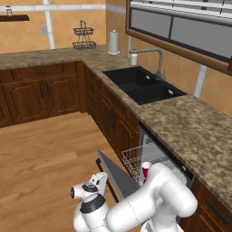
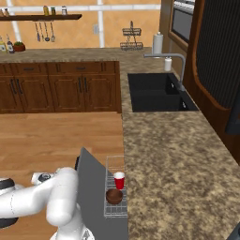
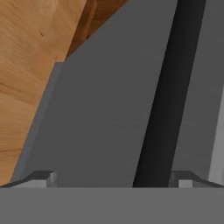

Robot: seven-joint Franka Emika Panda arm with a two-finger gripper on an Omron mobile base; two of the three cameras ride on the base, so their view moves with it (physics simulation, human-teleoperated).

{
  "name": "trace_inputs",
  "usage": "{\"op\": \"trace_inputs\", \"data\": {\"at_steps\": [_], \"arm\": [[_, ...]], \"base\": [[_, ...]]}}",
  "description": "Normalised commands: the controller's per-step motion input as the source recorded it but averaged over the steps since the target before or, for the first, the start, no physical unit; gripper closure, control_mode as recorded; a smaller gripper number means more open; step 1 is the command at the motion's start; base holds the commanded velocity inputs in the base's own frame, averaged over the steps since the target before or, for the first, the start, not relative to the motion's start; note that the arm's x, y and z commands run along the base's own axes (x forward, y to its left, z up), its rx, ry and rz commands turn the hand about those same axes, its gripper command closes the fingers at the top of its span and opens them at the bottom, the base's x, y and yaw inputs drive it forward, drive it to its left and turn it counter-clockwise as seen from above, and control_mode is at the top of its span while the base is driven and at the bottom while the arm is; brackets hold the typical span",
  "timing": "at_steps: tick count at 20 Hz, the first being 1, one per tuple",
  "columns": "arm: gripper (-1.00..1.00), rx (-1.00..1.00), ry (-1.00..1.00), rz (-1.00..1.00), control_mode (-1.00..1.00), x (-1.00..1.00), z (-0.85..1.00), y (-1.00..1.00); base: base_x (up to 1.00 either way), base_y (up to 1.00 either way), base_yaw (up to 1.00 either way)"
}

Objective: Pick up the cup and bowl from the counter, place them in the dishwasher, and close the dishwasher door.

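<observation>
Left base view: the cup (image 1: 146, 170) is seen standing in the white wire rack (image 1: 136, 158) of the dishwasher (image 1: 156, 158), under the speckled worktop (image 1: 195, 131). The dishwasher door (image 1: 118, 176) is seen partly raised, tilted out over the wood floor (image 1: 45, 158). The fingers can't be made out here, hidden behind the arm; the cup sits above and to the right of the arm's wrist area.

Right base view: the cup (image 2: 119, 180) and the bowl (image 2: 114, 196) are shown side by side in the rack (image 2: 115, 208), bowl nearer the camera, just touching or very close, can't be told which. The grey door (image 2: 96, 197) slants up beside the rack, w/ the arm's elbow to its left. A black sink (image 2: 157, 91) is set in the worktop (image 2: 178, 168) well beyond.

Hand view: the gripper (image 3: 113, 178) is held wide apart, nothing between the fingers (image 3: 41, 178). Just ahead of the tips, the grey door panel (image 3: 100, 113) is seen close up, its dark bar handle (image 3: 164, 109) running between them, nearer the right tip. Floor (image 3: 30, 52) lies beyond the door's edge, left of the fingers.
</observation>
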Motion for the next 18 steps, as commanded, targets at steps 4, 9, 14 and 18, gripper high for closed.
{"op": "trace_inputs", "data": {"at_steps": [4, 9, 14, 18], "arm": [[-1.00, -0.17, -0.03, 0.00, -1.00, 0.60, -0.42, -0.94], [-1.00, -0.47, -0.12, -0.04, -1.00, 0.51, -0.02, -0.89], [-1.00, -0.63, -0.04, -0.10, -1.00, 0.48, -0.33, -1.00], [-1.00, -0.63, 0.00, -0.12, -1.00, 0.24, -0.40, -1.00]], "base": [[0.00, 0.00, 0.00], [0.00, 0.00, 0.00], [0.00, 0.00, 0.00], [0.00, 0.00, 0.00]]}}
